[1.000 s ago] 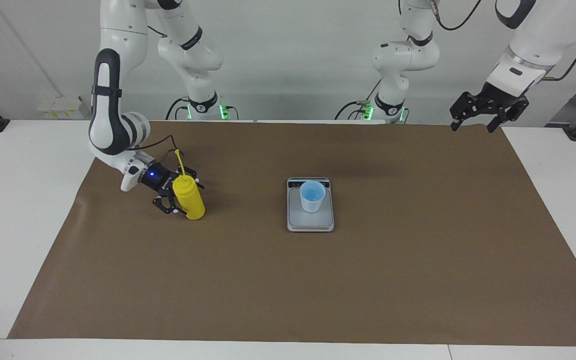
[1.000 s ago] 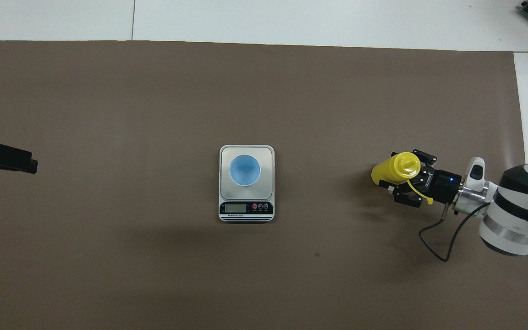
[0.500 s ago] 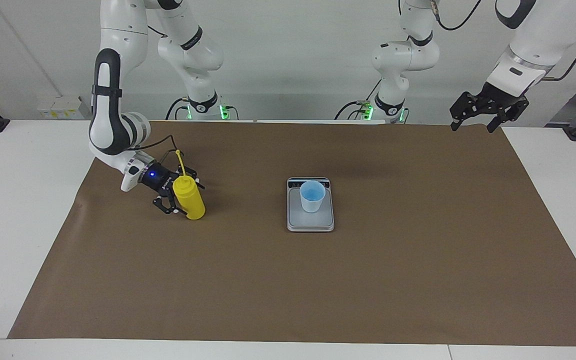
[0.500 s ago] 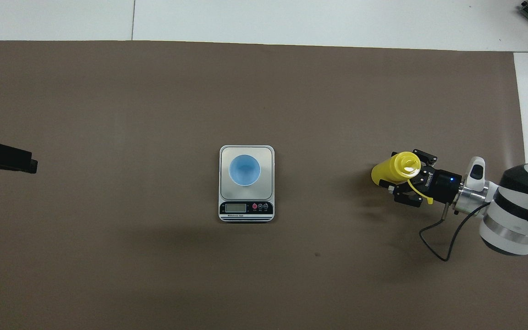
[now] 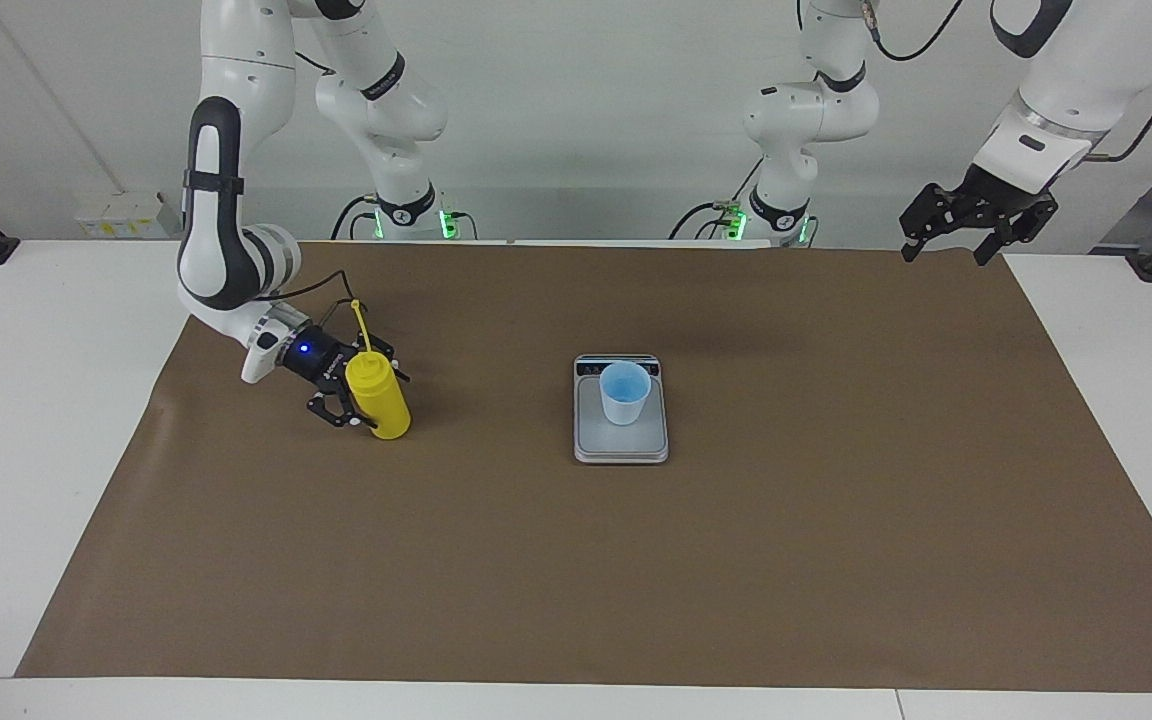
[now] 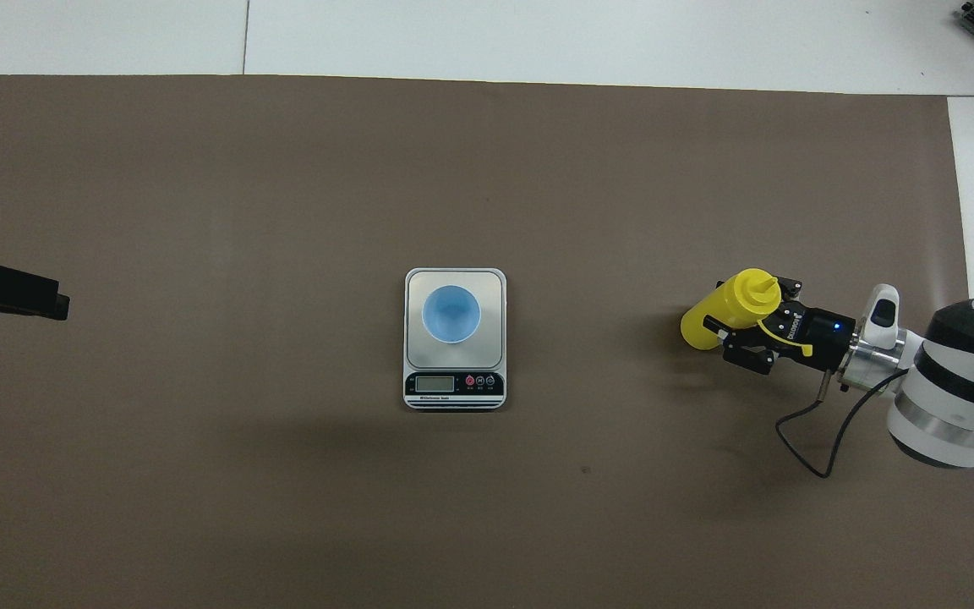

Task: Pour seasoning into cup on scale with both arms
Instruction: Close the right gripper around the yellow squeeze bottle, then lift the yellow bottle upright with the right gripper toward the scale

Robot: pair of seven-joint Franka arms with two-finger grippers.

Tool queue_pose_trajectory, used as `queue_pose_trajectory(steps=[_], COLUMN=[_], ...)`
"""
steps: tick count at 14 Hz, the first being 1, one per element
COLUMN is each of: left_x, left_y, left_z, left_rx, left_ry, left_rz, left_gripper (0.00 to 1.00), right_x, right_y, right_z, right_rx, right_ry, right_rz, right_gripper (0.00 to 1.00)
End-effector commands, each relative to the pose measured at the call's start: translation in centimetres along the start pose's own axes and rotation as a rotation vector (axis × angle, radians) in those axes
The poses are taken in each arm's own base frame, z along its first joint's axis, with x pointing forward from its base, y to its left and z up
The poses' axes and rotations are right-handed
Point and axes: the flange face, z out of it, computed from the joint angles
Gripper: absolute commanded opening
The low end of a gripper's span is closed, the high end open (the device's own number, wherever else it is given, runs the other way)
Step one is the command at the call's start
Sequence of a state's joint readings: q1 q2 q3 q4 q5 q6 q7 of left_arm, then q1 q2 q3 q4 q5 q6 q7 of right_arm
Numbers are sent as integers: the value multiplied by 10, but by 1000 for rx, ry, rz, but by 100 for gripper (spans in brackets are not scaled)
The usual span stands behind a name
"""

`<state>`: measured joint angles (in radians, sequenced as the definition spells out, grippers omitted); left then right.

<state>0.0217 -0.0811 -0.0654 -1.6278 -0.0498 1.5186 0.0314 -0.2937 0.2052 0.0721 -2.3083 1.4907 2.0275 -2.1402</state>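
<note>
The yellow seasoning bottle [image 5: 383, 402] stands on the brown mat toward the right arm's end of the table, its cap strap sticking up; it also shows in the overhead view [image 6: 719, 311]. My right gripper [image 5: 379, 398] reaches in level and is closing on the bottle's body, as the overhead view shows too [image 6: 736, 315]. The pale blue cup [image 5: 624, 393] stands upright on the silver-grey scale [image 5: 621, 447] at mid-table. In the overhead view the cup [image 6: 451, 314] sits on the plate of the scale [image 6: 453, 385]. My left gripper [image 5: 944, 255] waits open, raised over the mat's left side.
The brown mat [image 5: 636, 580] covers most of the white table [image 5: 46, 330]. The scale's display strip faces the robots. Only the tip of the left gripper [image 6: 47, 303] shows at the overhead view's edge.
The right gripper's fingers have closed in on the bottle, and the bottle's top has shifted slightly. The left arm has not moved.
</note>
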Motion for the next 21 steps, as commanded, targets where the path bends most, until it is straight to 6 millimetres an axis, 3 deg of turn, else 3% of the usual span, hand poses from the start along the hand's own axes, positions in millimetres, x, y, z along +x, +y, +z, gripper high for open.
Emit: queue_pose_trajectory(steps=[1, 5, 14, 21], left_x=[-8, -8, -7, -7], left_y=[-2, -2, -6, -5], left_z=[-2, -2, -3, -3], left_rx=[-7, -7, 30, 33], left_ry=[-5, -5, 0, 9], left_rz=[-12, -12, -8, -12], left_gripper=[100, 100, 100, 100], right_x=[12, 34, 105, 176], right_y=[5, 8, 28, 32], right_z=[0, 3, -7, -11], right_rx=[-25, -30, -1, -11], right_ry=[15, 8, -103, -251], right_rz=[-41, -52, -79, -68], right_gripper=[4, 3, 3, 3])
